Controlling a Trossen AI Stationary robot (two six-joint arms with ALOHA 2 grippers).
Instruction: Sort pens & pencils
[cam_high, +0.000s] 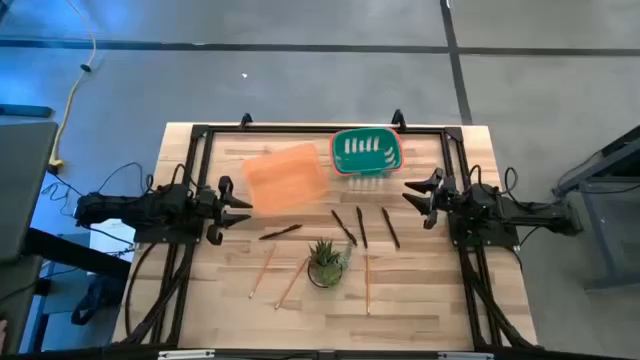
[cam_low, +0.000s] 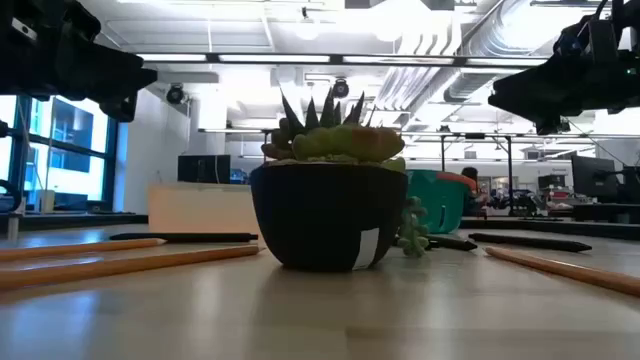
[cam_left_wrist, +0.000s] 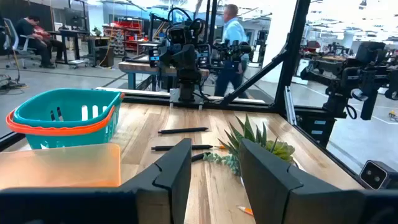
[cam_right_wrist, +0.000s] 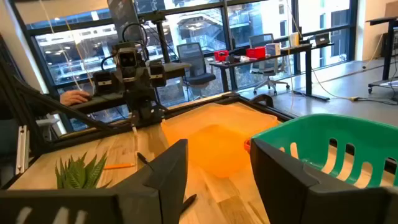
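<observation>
At the tabletop's left edge the left gripper (cam_high: 243, 205) hangs above the wood with its fingers spread and nothing between them. Just beside it, toward the far edge, lies an orange tray (cam_high: 286, 177). Nearer the front edge, left of the middle, two of the pencils (cam_high: 263, 271) lie slanted side by side, and one of the pens (cam_high: 280, 232) rests between them and the tray. A small potted plant (cam_high: 327, 262) stands near the middle of the tabletop. By the far edge sits a teal basket (cam_high: 366, 152). Three more pens lie between the basket and the plant, all roughly pointing from far edge to front. A third pencil lies just right of the plant. At the right edge the right gripper (cam_high: 414, 195) hovers, fingers partly spread, empty.
</observation>
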